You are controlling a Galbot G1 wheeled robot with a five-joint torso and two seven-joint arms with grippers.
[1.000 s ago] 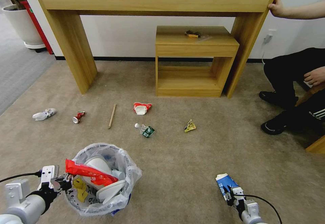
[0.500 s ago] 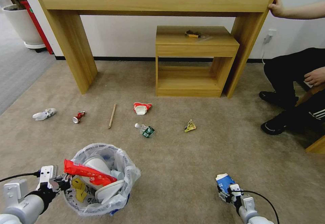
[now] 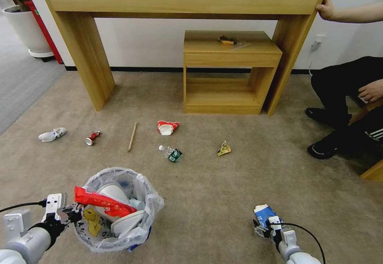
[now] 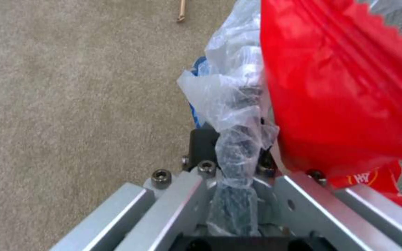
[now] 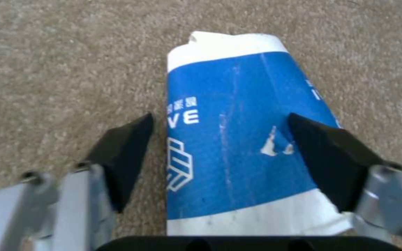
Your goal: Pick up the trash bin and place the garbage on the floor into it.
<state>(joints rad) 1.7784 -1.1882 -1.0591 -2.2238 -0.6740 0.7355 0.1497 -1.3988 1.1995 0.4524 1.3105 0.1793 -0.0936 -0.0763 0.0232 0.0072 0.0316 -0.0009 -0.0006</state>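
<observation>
Here one trash bin point(image 3: 119, 212) sits on the carpet near the robot, lined with a crinkly plastic bag point(image 4: 231, 104). The left end effector point(image 3: 74, 213) is clenched on its rim, at the robot's left side, its arm reaching in low from the left. Inside the bin lie one red wrapper point(image 3: 104, 203), two white slipper soles point(image 3: 119, 212) and a yellow scrap.

To the robot's right, one blue-white pack point(image 3: 263, 213) lies on the floor. The right end effector point(image 3: 266, 226) straddles it with its black fingers point(image 5: 126, 153) spread on either side; in the right wrist view a narrow strip of carpet shows between one finger and the pack, so it is released, not gripping.

Farther out, six pieces of litter lie in a loose row on the floor: one white crumpled wrapper point(image 3: 52, 134), one crushed red can point(image 3: 92, 137), one wooden stick point(image 3: 132, 136), one red-white paper cup point(image 3: 167, 127), one clear bottle point(image 3: 170, 153) and one yellow wrapper point(image 3: 224, 149).
</observation>
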